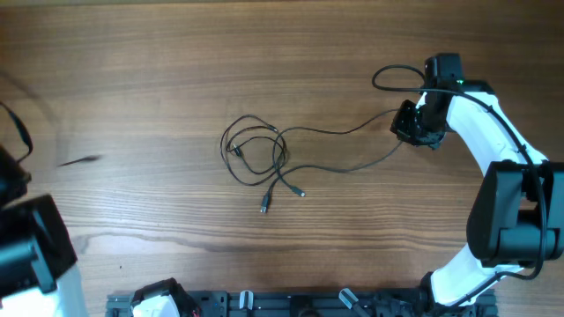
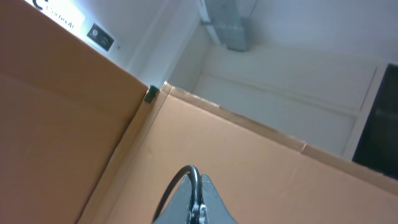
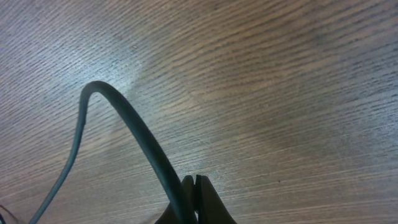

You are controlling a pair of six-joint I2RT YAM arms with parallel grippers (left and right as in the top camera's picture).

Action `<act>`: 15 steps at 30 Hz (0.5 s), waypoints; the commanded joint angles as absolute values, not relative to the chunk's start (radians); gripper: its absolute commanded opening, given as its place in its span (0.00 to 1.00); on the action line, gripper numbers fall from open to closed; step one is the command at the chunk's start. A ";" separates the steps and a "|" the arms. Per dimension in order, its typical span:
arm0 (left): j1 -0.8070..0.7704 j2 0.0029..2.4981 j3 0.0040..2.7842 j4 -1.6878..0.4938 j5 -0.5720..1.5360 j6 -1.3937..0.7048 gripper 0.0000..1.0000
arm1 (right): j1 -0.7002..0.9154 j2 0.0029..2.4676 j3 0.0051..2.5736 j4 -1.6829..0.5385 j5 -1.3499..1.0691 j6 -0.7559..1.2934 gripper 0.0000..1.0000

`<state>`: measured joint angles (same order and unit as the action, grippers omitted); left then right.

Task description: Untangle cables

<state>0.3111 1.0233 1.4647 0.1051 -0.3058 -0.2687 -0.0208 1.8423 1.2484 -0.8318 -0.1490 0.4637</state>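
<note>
The right gripper (image 1: 407,126), a black two-finger claw on a glossy white arm at the upper right of the overhead frame, is pinching one strand of the very thin black cables (image 1: 278,150). In the right wrist view its dark fingers (image 3: 186,202) are pressing together at the bottom centre of the frame. They are clamping the smooth, round strand (image 3: 134,127), which is arching up to the left and drooping down toward the lower left corner.

The rest of the wires are lying at the centre of the overhead frame, spreading in loose overlapping loops on the brown, streaky-grained wooden table (image 1: 132,88). Two long strands are trailing right from the loops toward the claw. Two small silvery plug ends (image 1: 263,210) are resting on the wood just below the loops, close together.

The left arm (image 1: 26,246), blocky in black and white, is sitting at the lower left edge, well apart from those wires. The left gripper (image 2: 198,208) is pointing upward at flat, matte tan cardboard panels (image 2: 62,124) and a pale ceiling. Its grey fingers are meeting along a narrow seam, with a dark curved wire (image 2: 177,183) looping beside them. Whether they are pinching it cannot be told.
</note>
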 commanded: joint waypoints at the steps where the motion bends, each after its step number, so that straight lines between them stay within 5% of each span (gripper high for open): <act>1: 0.330 1.128 1.473 0.132 -0.297 -0.246 0.04 | -0.020 1.867 1.250 -0.820 -0.155 0.426 0.04; 11: 0.442 1.390 1.473 0.153 -0.297 -0.243 0.04 | -0.020 1.867 1.250 -0.822 -0.155 0.418 0.04; 15: 0.457 1.480 1.473 0.001 -0.297 -0.243 0.04 | -0.020 1.867 1.250 -0.820 -0.159 0.422 0.04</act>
